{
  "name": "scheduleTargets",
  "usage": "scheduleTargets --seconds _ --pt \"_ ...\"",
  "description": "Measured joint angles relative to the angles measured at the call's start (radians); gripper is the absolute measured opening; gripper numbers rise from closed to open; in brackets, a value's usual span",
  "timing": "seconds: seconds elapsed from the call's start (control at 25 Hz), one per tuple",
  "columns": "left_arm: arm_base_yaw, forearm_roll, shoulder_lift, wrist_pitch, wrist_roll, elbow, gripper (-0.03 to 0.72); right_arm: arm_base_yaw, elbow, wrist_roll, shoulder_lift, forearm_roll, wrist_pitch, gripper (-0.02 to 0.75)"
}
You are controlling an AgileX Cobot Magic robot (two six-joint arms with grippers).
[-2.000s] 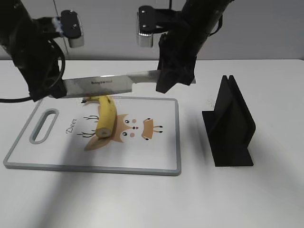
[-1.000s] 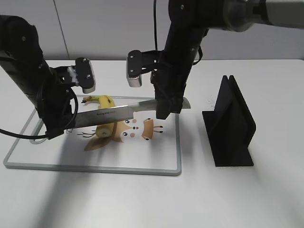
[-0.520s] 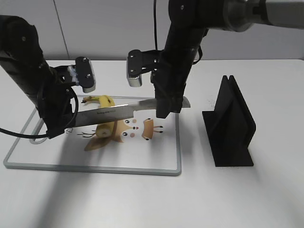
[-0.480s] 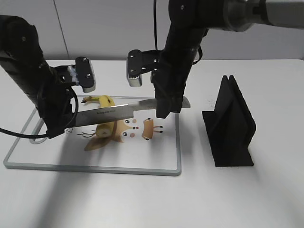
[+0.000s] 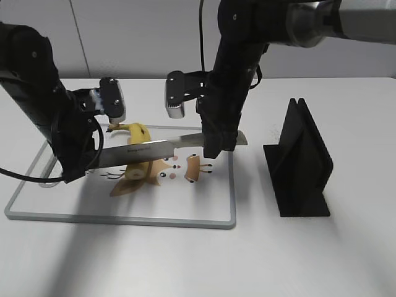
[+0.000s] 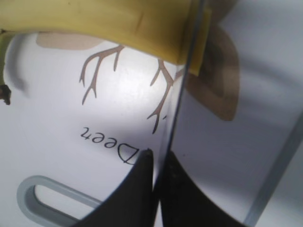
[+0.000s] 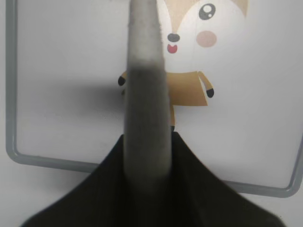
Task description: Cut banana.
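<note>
The banana (image 5: 137, 132) lies lengthwise on the deer-print cutting board (image 5: 231, 204), stem at the far end. A long knife (image 5: 148, 148) lies crosswise on it, blade edge down, pressing near its near end. My left gripper (image 5: 77, 162) is shut on the blade tip. My right gripper (image 5: 218, 143) is shut on the grey handle. In the left wrist view the blade (image 6: 182, 99) runs from my jaws (image 6: 157, 165) into the banana (image 6: 109, 21). In the right wrist view the handle (image 7: 144, 85) sits between my jaws (image 7: 147, 156).
A black knife block (image 5: 300, 164) stands on the white table right of the board. The board's handle slot (image 6: 38, 194) is at its left end. A wall runs behind the table.
Both arms have lowered the knife from above the board's far edge onto the banana. Over the last half second it has sunk slightly further.
</note>
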Motion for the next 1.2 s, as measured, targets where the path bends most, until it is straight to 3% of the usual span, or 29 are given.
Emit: scheduleTargets --seconds 0.36,0.72,1.2 --pt "0.000 0.003 0.036 -0.014 0.001 -0.008 0.012 -0.001 -0.008 -0.001 0.035 0.000 -0.006 0.176" --pt "-0.002 -0.015 0.081 -0.180 0.004 0.065 0.012 -0.002 -0.010 -0.004 0.103 -0.012 -0.038 0.185" --pt "-0.002 -0.014 0.072 -0.184 0.007 0.072 0.013 -0.003 -0.011 -0.004 0.101 -0.005 -0.031 0.185"
